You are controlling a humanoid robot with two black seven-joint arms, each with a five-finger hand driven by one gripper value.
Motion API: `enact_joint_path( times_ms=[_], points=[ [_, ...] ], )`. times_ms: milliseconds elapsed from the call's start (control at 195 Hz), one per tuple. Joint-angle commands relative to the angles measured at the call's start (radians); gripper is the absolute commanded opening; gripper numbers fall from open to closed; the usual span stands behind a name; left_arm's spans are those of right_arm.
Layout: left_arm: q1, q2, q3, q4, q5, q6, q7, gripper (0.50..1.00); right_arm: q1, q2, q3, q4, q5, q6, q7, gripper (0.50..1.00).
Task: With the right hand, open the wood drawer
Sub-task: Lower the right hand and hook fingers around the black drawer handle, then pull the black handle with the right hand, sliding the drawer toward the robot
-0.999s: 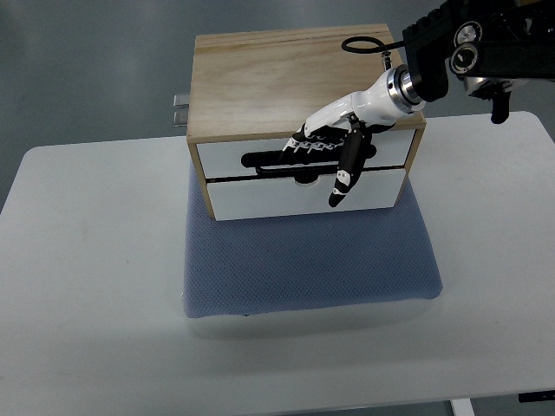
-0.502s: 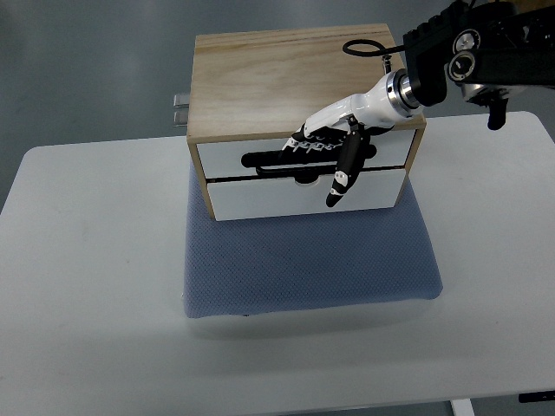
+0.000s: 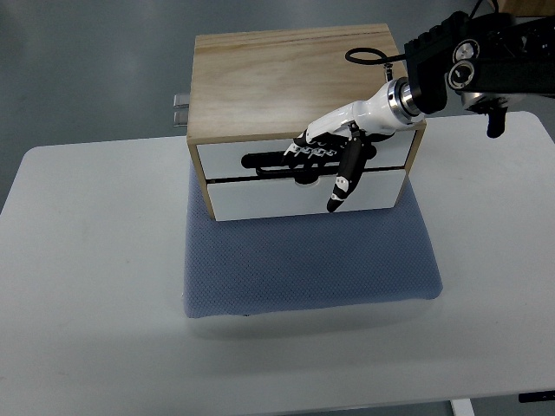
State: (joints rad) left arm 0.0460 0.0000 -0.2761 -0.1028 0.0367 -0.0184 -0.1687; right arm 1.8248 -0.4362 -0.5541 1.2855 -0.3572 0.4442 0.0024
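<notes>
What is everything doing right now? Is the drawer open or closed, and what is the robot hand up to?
Upper drawer: closed, front flush with the box.
Lower drawer: closed.
Right hand: fingers curled at the upper drawer's black handle, thumb hanging over the lower drawer.
Wooden box: upright on the blue mat.
Blue mat: flat on the white table.

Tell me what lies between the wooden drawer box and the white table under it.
A blue mat lies between the wooden drawer box and the white table, seen in the top view.

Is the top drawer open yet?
Still shut: the upper white drawer front sits flush with the lower white drawer front, with the right robot hand on its black handle.
</notes>
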Motion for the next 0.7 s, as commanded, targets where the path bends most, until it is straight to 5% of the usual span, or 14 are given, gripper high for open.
enact_joint_path(
  times_ms=[0,697],
  points=[
    [0.0,0.0,0.0,0.0,0.0,0.0,0.0,1.0,-0.009,0.007,0.0,0.0,0.0,-0.001,0.002,0.942],
    [0.0,0.0,0.0,0.0,0.0,0.0,0.0,1.0,0.022,-0.015,-0.001,0.074,0.003,0.041,0.004,0.942]
  ],
)
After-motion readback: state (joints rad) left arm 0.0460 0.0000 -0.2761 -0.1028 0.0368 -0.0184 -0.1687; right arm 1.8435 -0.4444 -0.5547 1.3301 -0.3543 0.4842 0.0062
